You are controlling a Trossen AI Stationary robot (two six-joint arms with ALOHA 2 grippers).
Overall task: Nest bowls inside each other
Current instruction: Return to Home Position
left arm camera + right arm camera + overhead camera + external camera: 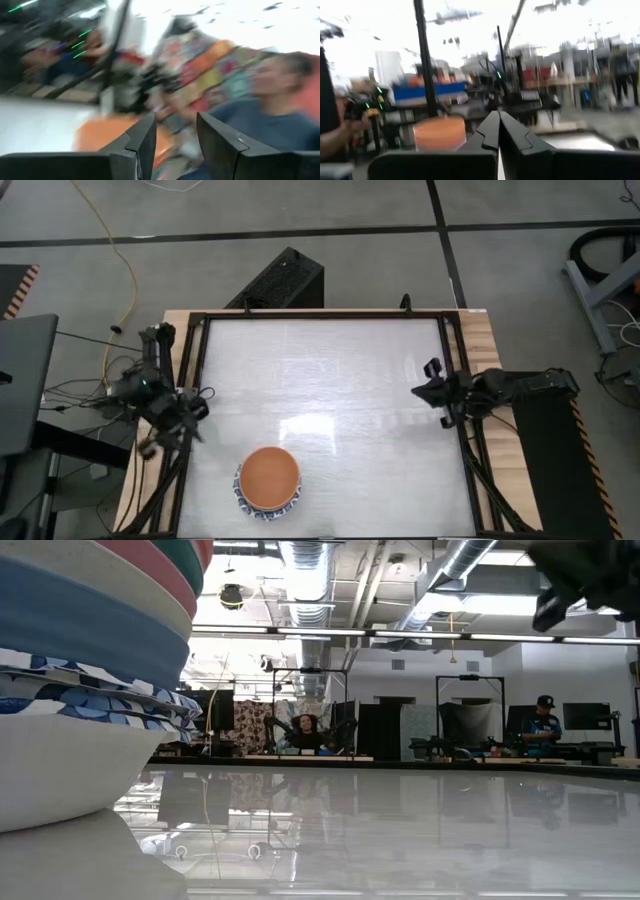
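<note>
The bowls stand nested in one stack (269,481) near the table's front edge, left of centre. An orange bowl (270,476) is on top and a white, blue-patterned rim (243,498) shows at the bottom. The low view shows the stack (80,670) close up, its white lowest bowl resting on the table. My left gripper (197,408) hangs open at the table's left edge, nothing between its fingers (175,145). My right gripper (420,390) is shut (498,125) at the right edge, above the table. Both wrist views show the orange bowl (100,132) (439,132) farther off.
A black frame (320,316) runs round the white table top. A black box (280,280) stands beyond the far edge and cables (120,270) lie on the floor at the left. A person (270,110) sits in the room behind, and others (540,720) farther back.
</note>
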